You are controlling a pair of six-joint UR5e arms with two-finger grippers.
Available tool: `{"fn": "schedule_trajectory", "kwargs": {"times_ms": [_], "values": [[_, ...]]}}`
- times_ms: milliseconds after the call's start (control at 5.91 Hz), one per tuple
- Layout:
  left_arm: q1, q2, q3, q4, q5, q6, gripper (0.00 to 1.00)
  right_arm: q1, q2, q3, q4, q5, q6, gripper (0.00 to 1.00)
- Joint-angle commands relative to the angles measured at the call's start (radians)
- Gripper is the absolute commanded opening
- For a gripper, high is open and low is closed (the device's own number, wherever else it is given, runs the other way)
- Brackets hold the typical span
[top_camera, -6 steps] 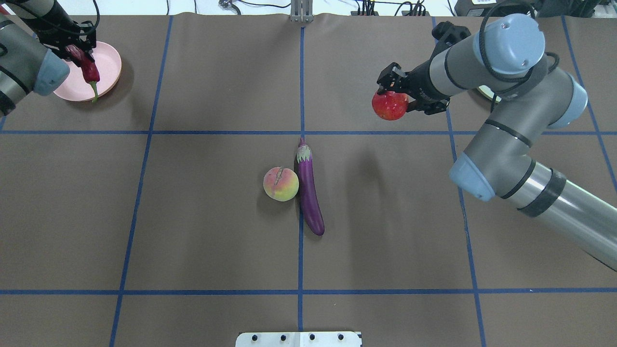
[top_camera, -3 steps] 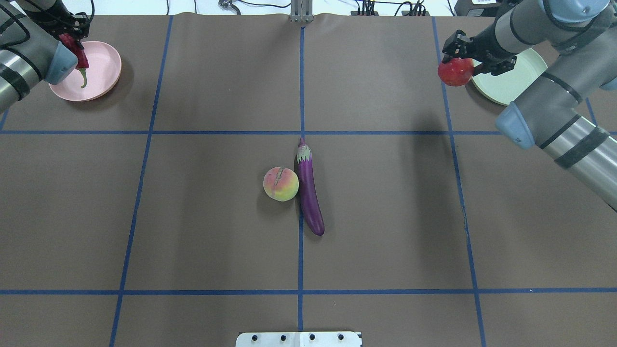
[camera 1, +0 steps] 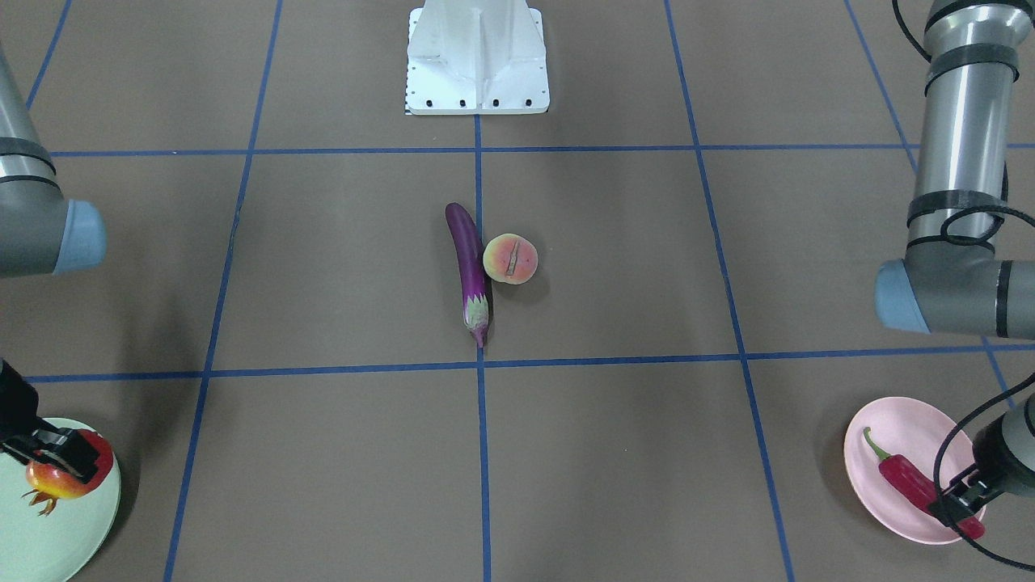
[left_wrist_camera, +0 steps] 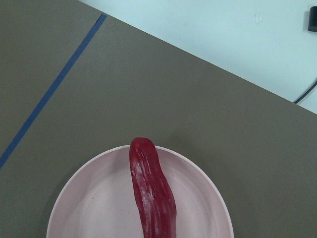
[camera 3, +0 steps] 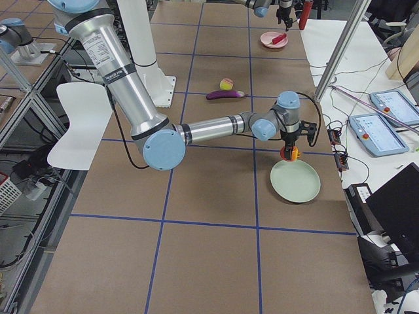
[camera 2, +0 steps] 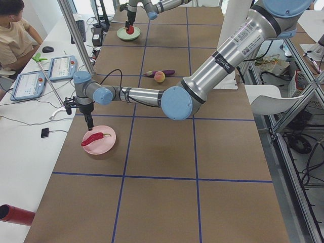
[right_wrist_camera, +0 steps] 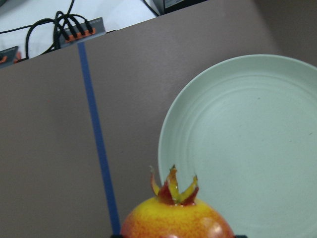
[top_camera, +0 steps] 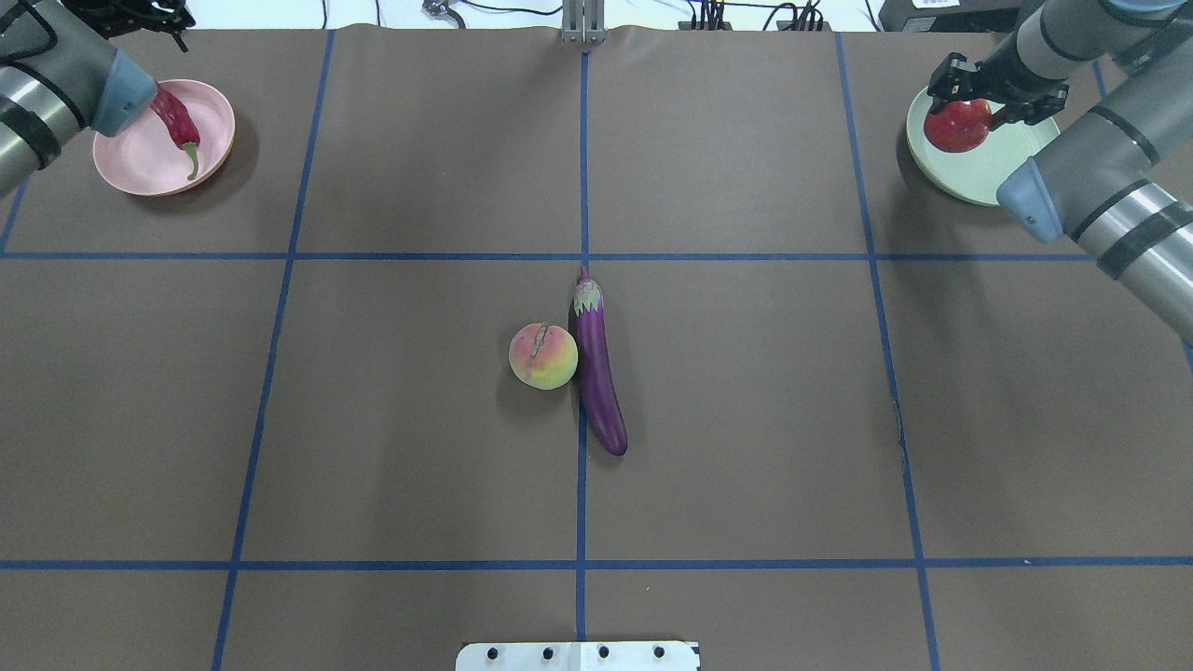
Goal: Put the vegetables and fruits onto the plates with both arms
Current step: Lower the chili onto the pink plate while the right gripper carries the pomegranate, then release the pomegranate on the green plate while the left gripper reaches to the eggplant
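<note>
The red chili pepper lies flat on the pink plate at the far left, seen also from overhead and in the left wrist view. My left gripper stands just over the chili's blunt end; no fingers show in its wrist view, and it looks open. My right gripper is shut on the pomegranate and holds it over the near-left edge of the mint green plate. The eggplant and the peach lie touching at the table's middle.
The white base block stands at the robot's edge. Blue tape lines divide the brown table. Cables and a connector strip lie beyond the far edge. An operator sits at a side desk with tablets.
My right arm carried the pomegranate right and back, to over the green plate. The chili went from hanging in my left gripper to lying on the pink plate.
</note>
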Motion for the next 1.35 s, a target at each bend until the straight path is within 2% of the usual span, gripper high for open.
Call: {"fn": "schedule_trajectory", "kwargs": {"times_ms": [0,169,338,507,846,1015,1184], "values": [[0.007,0.001,-0.128,0.037,-0.109,-0.078,1.0,0.038,0.006,-0.097,0.04,-0.057,-0.052,0.0],[0.022,0.008,-0.203,0.045,-0.116,-0.165,1.0,0.049,0.006,-0.126,0.051,-0.085,-0.06,0.0],[0.096,0.004,-0.277,0.068,-0.117,-0.33,1.0,0.046,0.006,-0.163,0.076,-0.086,-0.062,0.08],[0.194,-0.025,-0.32,0.068,-0.112,-0.491,1.0,0.047,0.007,-0.175,0.097,-0.086,-0.059,0.99],[0.323,-0.126,-0.328,0.1,-0.106,-0.751,1.0,0.055,0.007,-0.127,0.1,-0.073,-0.059,1.0],[0.379,-0.183,-0.337,0.167,-0.107,-0.849,1.0,0.058,0.006,-0.078,0.097,-0.029,-0.05,1.0],[0.472,-0.197,-0.358,0.161,-0.089,-0.893,1.0,0.058,0.007,-0.041,0.094,0.011,-0.048,1.0]]}}
